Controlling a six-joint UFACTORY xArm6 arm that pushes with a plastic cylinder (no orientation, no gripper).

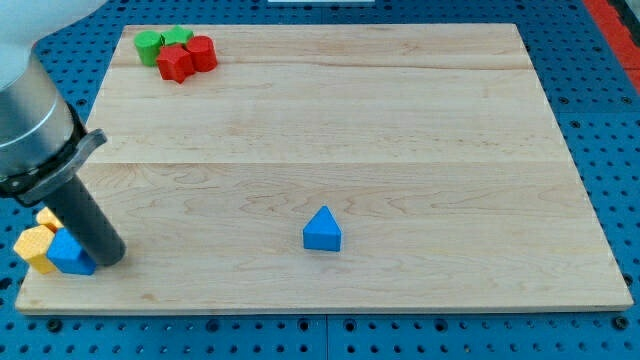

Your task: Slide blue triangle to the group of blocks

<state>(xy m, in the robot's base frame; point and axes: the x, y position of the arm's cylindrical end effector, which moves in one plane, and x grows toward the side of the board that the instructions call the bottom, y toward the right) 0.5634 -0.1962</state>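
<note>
The blue triangle [322, 229] lies alone on the wooden board [400, 130], a little below the middle. A group of blocks sits at the view's top left corner: a green round block [149, 46], a green block [178, 39], a red star-like block [175, 63] and a red round block [203, 52], all touching. My tip [108, 257] is at the bottom left, far left of the blue triangle, right beside a blue block [70, 254].
At the bottom left corner two yellow blocks [37, 246] and the blue block sit together, partly hidden by my rod. The arm's grey body [30, 120] fills the view's left edge. Blue pegboard [600, 60] surrounds the board.
</note>
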